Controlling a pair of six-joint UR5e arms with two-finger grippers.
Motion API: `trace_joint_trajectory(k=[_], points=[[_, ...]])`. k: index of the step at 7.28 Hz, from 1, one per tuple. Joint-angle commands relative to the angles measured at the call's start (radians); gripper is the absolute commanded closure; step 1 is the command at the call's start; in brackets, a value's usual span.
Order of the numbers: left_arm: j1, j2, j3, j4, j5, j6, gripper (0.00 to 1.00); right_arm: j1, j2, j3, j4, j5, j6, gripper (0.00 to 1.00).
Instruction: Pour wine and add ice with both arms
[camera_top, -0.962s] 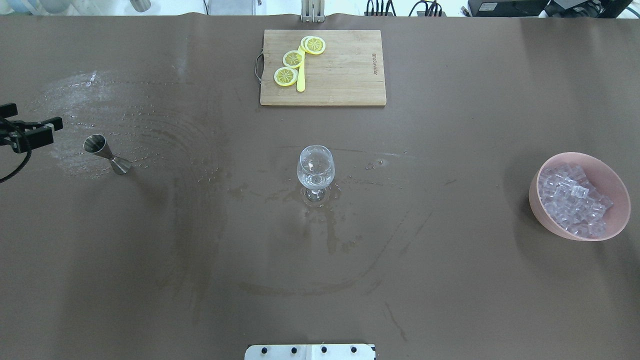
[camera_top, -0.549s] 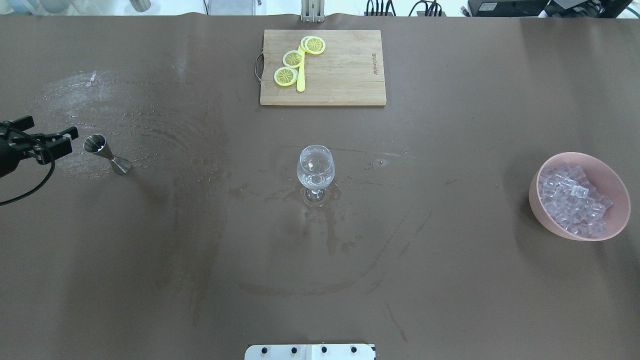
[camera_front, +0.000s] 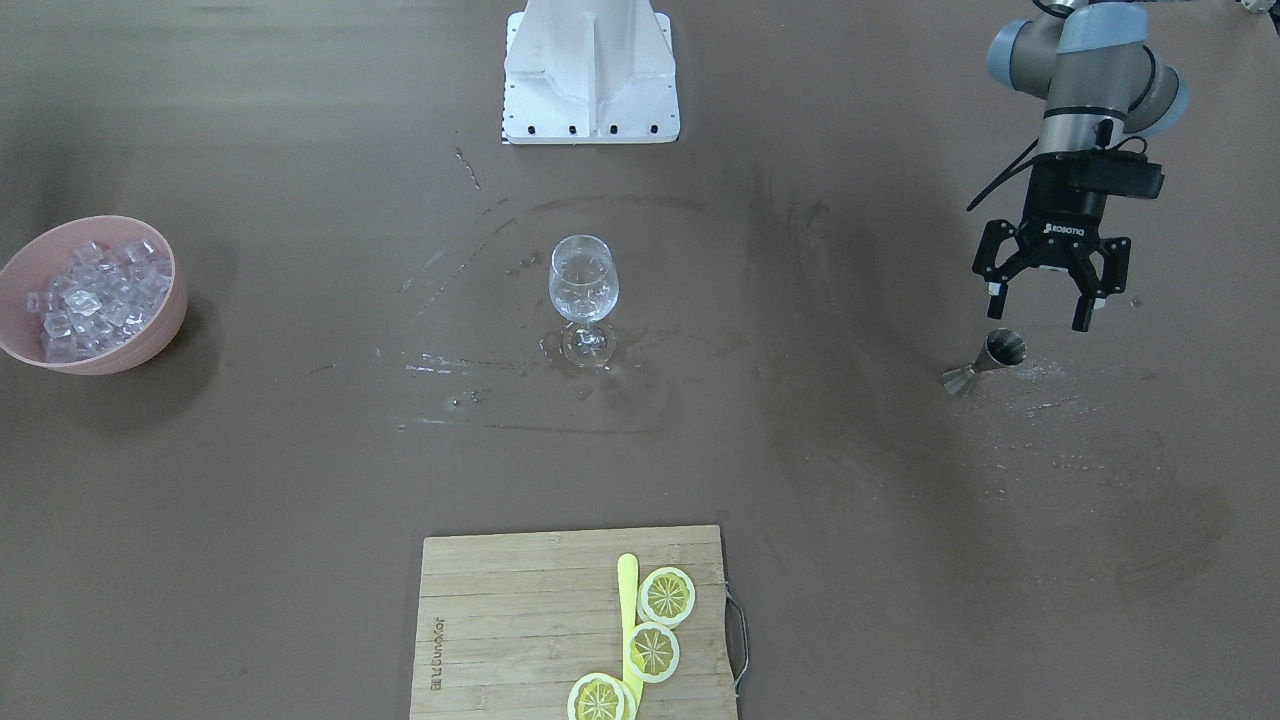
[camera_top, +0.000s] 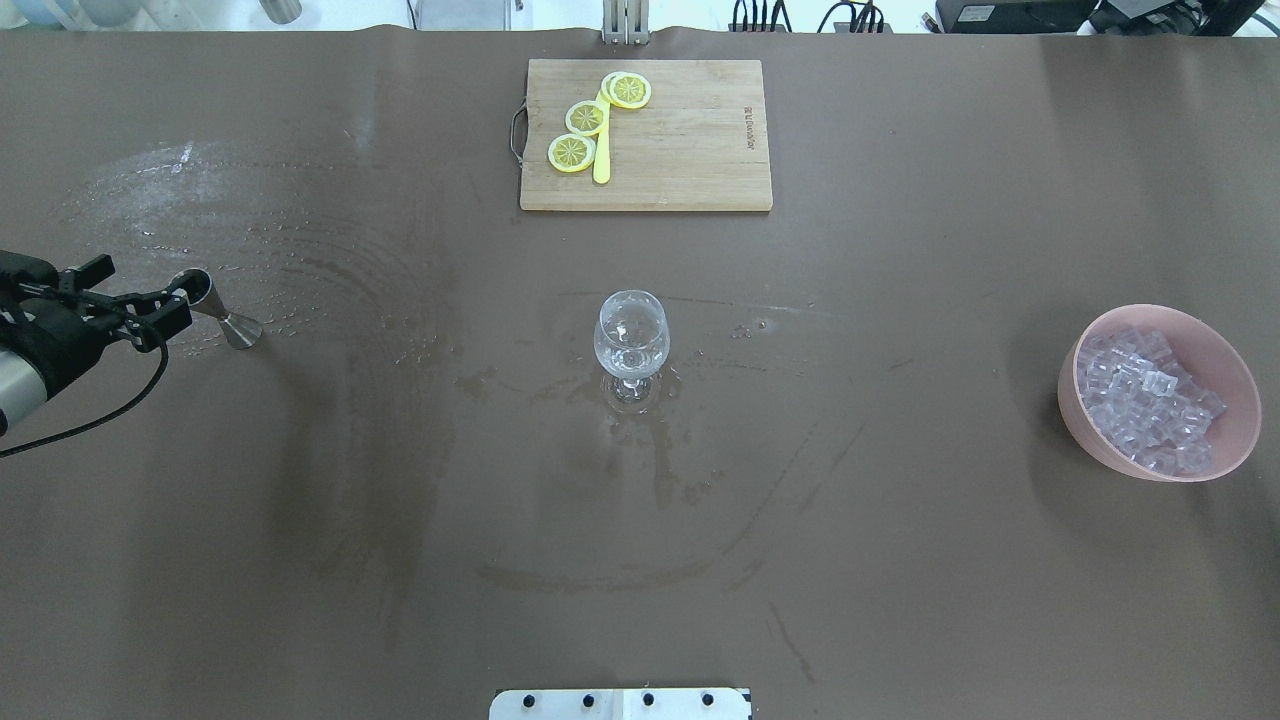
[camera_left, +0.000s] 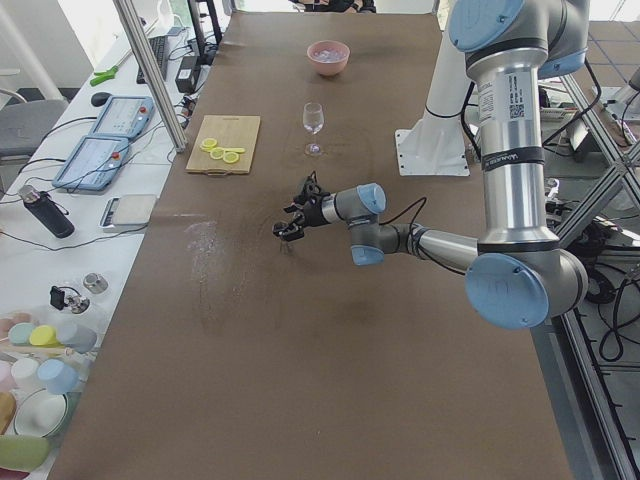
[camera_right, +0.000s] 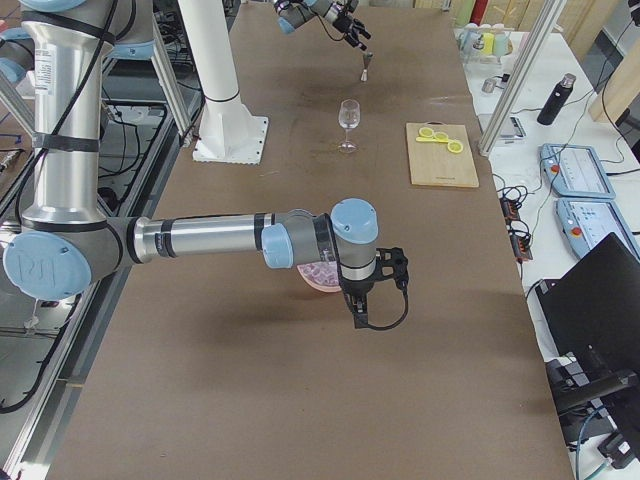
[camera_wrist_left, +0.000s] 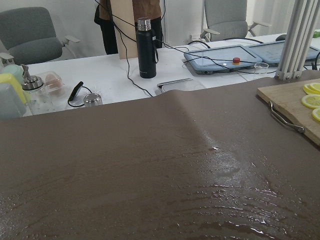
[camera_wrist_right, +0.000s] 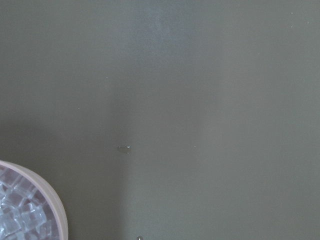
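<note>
Brown matting, dull and streaked with wet arcs, covers the table (camera_top: 900, 560). Left gripper (camera_front: 1037, 318), jaws spread wide and holding nothing, hovers with its fingertips just above the jigger (camera_front: 985, 360). This is a small double cone of polished, slippery-looking steel that stands on its smaller cone directly beneath; whether a finger touches its rim cannot be told. Step in hand, by judgement: grasping the jigger for the pour. To do it well, the jaws should descend astride the pinched waist where the two cones meet and close squarely, since the smooth, tapered walls would likely slip out of a skewed grip. The measure should also stay level. Well away from this gripper, toward the table's middle, stands the wine glass (camera_front: 583, 285), thin, clear and round-bowled on a slim stem. Farther still, beyond the glass, the pink bowl (camera_front: 172, 300) holds the ice (camera_front: 95, 290), a heap of small glassy cubes. Right gripper (camera_right: 368, 295) hangs just beside that bowl; whether it is open or closed cannot be told.
</note>
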Motion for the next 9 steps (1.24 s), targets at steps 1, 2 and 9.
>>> trace_joint_trajectory(k=[1,2,9], points=[[0.024,-0.015,0.018,-0.008,0.046,-0.033,0.01,0.000,0.000,0.001,0.001,0.000,0.000,0.00],[0.039,-0.028,0.030,-0.011,0.072,-0.066,0.01,0.000,0.002,0.001,0.001,0.000,0.000,0.00],[0.099,-0.138,0.223,-0.088,0.167,-0.114,0.01,0.000,0.002,-0.003,0.001,0.000,0.000,0.00]])
